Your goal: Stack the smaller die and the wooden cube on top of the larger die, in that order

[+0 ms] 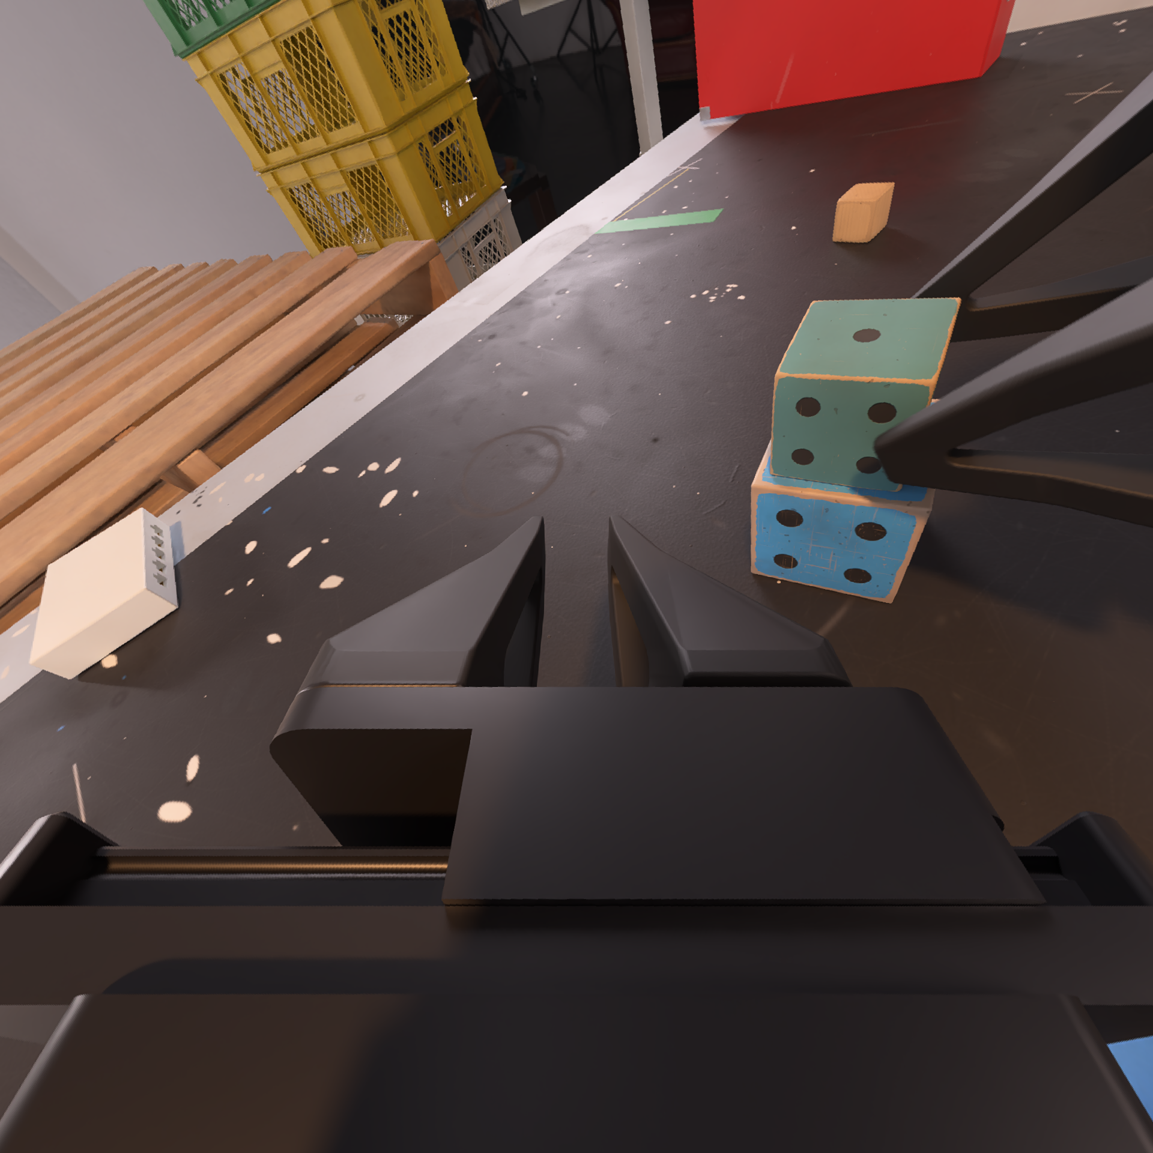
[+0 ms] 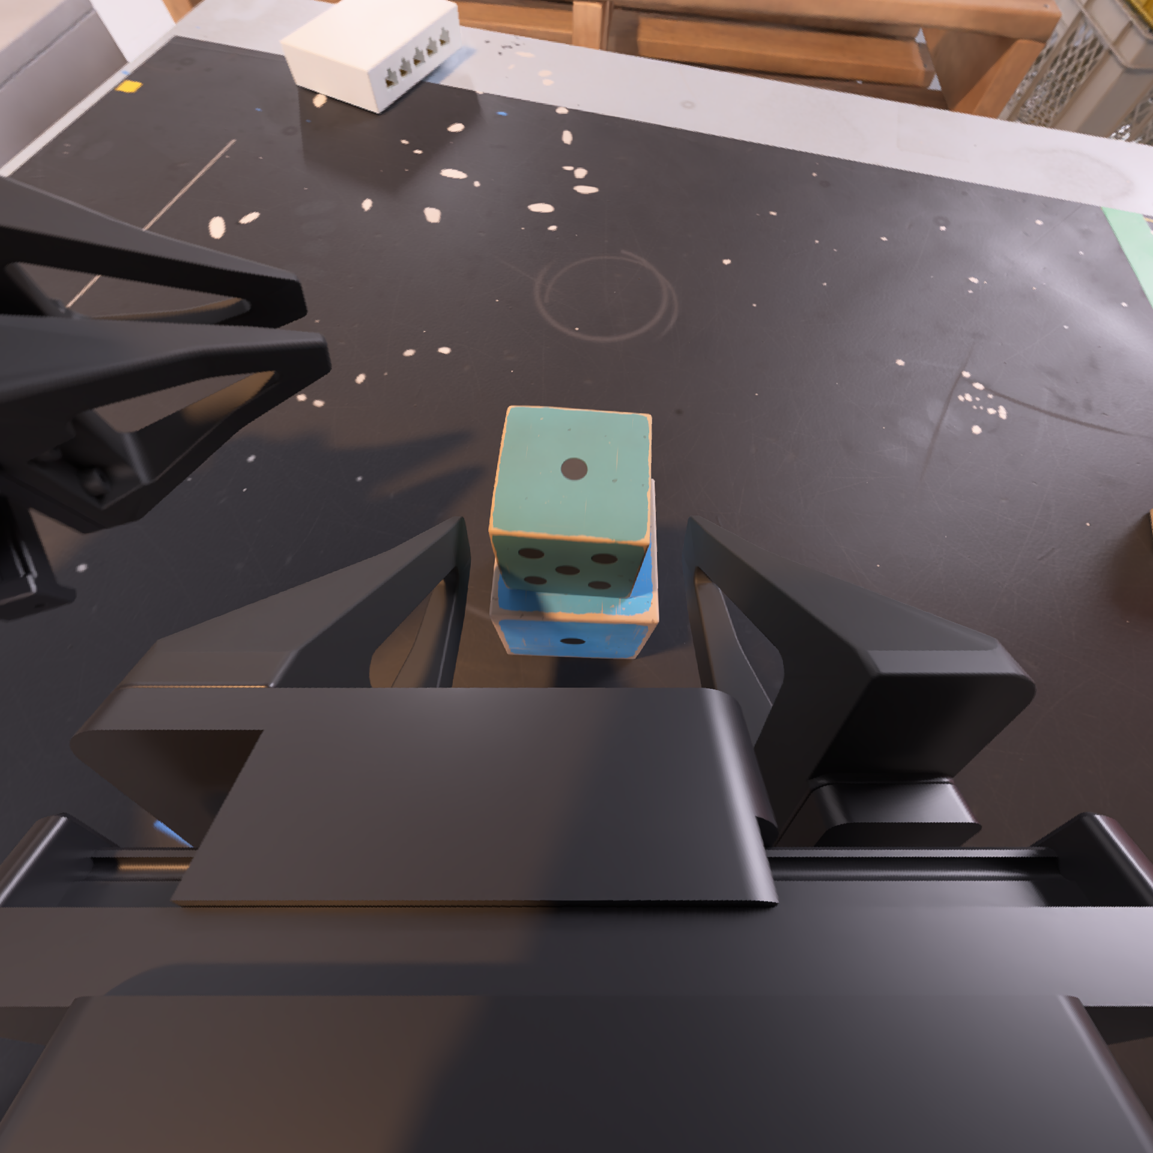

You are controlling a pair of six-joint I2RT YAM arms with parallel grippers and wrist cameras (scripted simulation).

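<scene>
Two fingers of our right gripper (image 2: 577,599) stand wide apart, one on each side of the green die (image 2: 571,480), not touching it. It sits on the blue die (image 2: 571,639). Our left gripper (image 1: 577,599) has its fingers almost together, holding nothing. Only the left wrist view shows the wooden cube (image 1: 862,212), alone near the red box (image 1: 842,50).

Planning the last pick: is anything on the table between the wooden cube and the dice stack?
Nothing visible: bare table lies between the wooden cube and the green die atop the blue die; the right claw straddles it.
</scene>
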